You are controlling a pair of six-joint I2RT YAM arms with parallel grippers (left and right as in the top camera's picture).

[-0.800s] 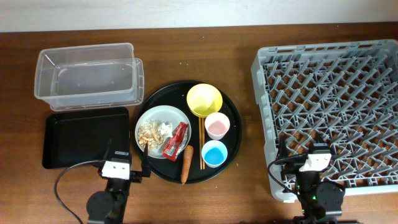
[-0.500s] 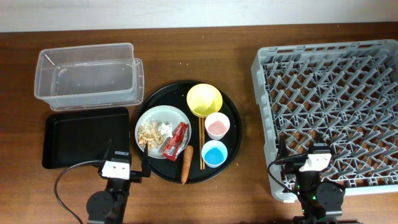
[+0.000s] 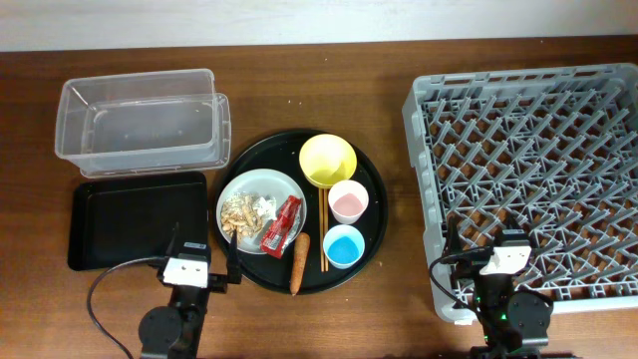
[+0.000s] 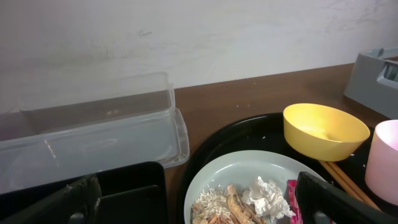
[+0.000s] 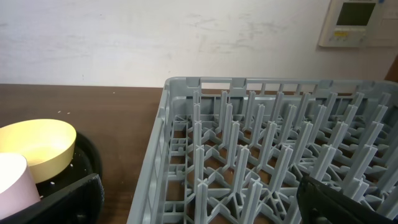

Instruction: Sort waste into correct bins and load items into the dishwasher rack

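On the white plate (image 3: 261,189) lie beige food scraps (image 3: 239,212), a white tissue (image 3: 265,206) and a red wrapper (image 3: 282,223). The orange carrot (image 3: 298,264), chopsticks (image 3: 323,234), yellow bowl (image 3: 327,160), pink cup (image 3: 348,200) and blue cup (image 3: 343,245) sit beside it. The clear tub (image 3: 140,125) and black rectangular tray (image 3: 135,217) are at the left, and the grey rack (image 3: 528,150) at the right. My left gripper (image 3: 202,246) is open and empty at the plate's near left edge (image 4: 205,205). My right gripper (image 3: 485,239) is open and empty over the rack's near left corner (image 5: 205,202).
The plate, bowl, cups, carrot and chopsticks all rest on a large round black tray (image 3: 374,224) mid-table. Bare brown table (image 3: 394,120) lies between this tray and the rack. A pale wall (image 4: 186,37) stands behind the table.
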